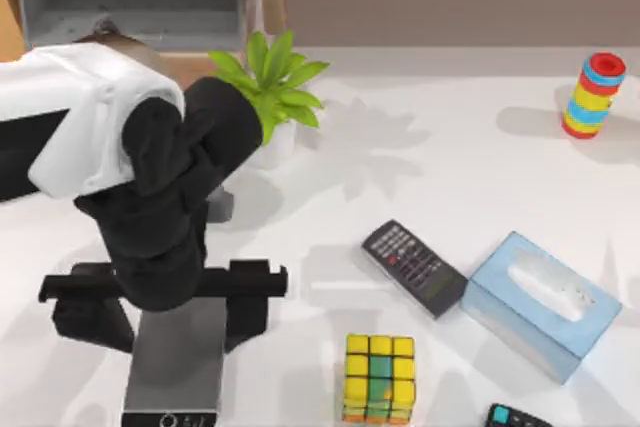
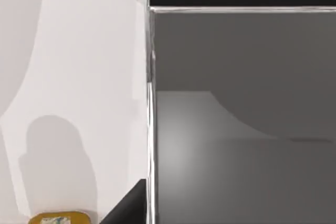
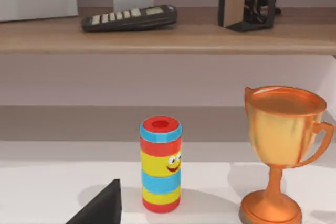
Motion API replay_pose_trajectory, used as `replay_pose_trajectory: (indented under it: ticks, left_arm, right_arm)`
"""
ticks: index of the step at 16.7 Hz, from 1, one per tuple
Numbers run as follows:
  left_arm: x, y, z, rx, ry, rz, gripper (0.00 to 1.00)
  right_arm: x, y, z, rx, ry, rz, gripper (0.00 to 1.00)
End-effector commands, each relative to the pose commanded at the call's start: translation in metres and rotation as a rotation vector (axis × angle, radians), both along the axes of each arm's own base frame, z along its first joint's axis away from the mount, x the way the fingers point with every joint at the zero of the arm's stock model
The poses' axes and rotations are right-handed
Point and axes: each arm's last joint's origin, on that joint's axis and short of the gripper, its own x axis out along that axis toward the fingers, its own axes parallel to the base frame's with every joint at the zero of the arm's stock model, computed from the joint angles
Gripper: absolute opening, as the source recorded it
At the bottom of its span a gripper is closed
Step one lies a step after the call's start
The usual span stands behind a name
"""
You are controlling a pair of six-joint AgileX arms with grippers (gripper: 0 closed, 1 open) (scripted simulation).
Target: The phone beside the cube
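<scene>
The phone [image 1: 175, 377], a flat grey slab, sits at approx 7 o'clock on the table [image 1: 470, 157] in the top view. It's at 9 o'clock from the cube [image 1: 380, 379] and near it but not touching, w/ bare table between. The left gripper [image 1: 180, 322] is right over the phone's far end. It's part-closed to the slab's width, and the pads look pressed on both long edges, so I read it as pinching the phone, though contact is hard to confirm. In the left wrist view the phone's smooth face [image 2: 236, 156] is very close, one dark finger [image 2: 128, 208] sits at its edge, and a bit of some gold-rimmed thing [image 2: 56, 217] shows beyond. Handling, my guess: stiff, light-ish and slick-sided, w/ thin edges giving little bite. The hold is near one end, so the free end may sag or swivel, and a mid-length grip across the narrow width would be safer. The calculator [image 1: 413, 267] at 1 o'clock of the cube and the tissue box [image 1: 540, 302] at 2 o'clock crowd that side, so the 9 o'clock side suits best. The right arm is idle, its wrist cam facing a striped toy [image 3: 160, 163]; can't tell that hand's state.
</scene>
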Motion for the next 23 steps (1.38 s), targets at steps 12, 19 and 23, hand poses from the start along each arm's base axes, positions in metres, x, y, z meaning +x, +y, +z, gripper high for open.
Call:
replay_pose_trajectory:
  ticks: [12,19,23]
  left_arm:
    - [-0.017,-0.02,0.005,0.006,-0.088,-0.005,0.0]
    - [-0.021,-0.023,-0.004,-0.004,-0.045,-0.018,0.0]
    - [-0.026,-0.024,-0.014,-0.015,0.005,-0.028,0.0]
  right_arm:
    - [0.0,0.0,0.0,0.0,0.0,0.0,1.0]
    - [0.0,0.0,0.0,0.0,0.0,0.0,1.0]
    - [0.0,0.0,0.0,0.0,0.0,0.0,1.0]
